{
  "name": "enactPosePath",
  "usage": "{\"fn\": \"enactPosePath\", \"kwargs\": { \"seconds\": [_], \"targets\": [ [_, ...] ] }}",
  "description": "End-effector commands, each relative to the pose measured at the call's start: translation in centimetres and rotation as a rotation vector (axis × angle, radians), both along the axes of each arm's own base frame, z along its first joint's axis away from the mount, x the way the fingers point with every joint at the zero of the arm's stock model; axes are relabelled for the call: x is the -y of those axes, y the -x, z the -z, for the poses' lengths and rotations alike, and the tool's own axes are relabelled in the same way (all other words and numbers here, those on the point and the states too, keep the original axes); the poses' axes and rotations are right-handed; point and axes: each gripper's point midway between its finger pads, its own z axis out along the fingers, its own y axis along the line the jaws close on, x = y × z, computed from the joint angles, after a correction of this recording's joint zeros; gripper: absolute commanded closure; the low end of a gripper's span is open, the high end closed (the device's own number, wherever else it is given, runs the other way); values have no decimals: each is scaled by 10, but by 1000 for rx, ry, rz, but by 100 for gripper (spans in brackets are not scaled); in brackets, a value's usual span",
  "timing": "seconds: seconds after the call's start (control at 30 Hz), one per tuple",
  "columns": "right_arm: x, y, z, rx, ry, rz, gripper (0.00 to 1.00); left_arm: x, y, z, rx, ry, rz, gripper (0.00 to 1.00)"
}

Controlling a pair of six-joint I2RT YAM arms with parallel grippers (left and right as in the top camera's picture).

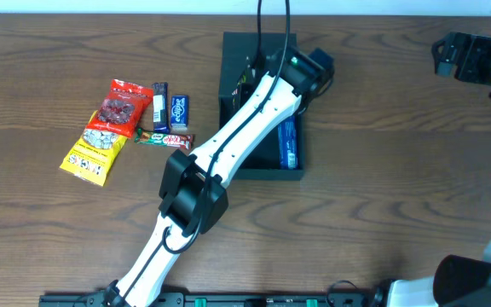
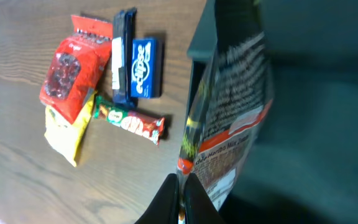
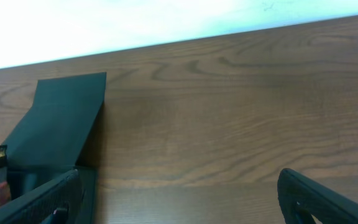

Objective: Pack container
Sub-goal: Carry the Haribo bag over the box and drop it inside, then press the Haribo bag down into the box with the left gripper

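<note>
The worktop (image 1: 399, 128) is dark brown wood grain, running lengthwise in long wavy bands. Past its far edge there is a plain pale wall (image 3: 166, 18), white with a faint blue cast. The light is soft and even, giving the wood a dull sheen. A black rail (image 1: 254, 300) lines the near edge.

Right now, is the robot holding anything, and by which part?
The left gripper pinches a snack packet by its edge, over the box. The right gripper holds nothing.
</note>
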Motion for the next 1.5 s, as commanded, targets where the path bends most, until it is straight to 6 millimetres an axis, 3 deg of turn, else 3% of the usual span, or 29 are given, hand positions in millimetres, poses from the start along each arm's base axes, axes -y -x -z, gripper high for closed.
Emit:
{"fn": "enactPosePath", "kwargs": {
  "seconds": [0.0,0.2,0.43,0.63,1.03,1.27,1.47],
  "targets": [
    [3,0,5,-13,-10,3,1,-15,13,-9,-45,-81,24,94],
    [3,0,5,-12,-10,4,1,1,21,1,-86,-30,52,94],
    [3,0,5,-12,-10,4,1,1,32,-1,-126,-33,57,94],
    [3,0,5,-12,-10,4,1,-1,33,-21,-56,21,4,94],
    [3,0,5,-13,-11,4,1,-2,40,-43,-55,84,25,94],
    [2,3,8,-26,-16,4,1,-35,49,-40,-43,-11,-20,94],
    [0,5,10,-41,-21,-1,1,-28,40,-28,-24,29,-13,94]
  ]
}}
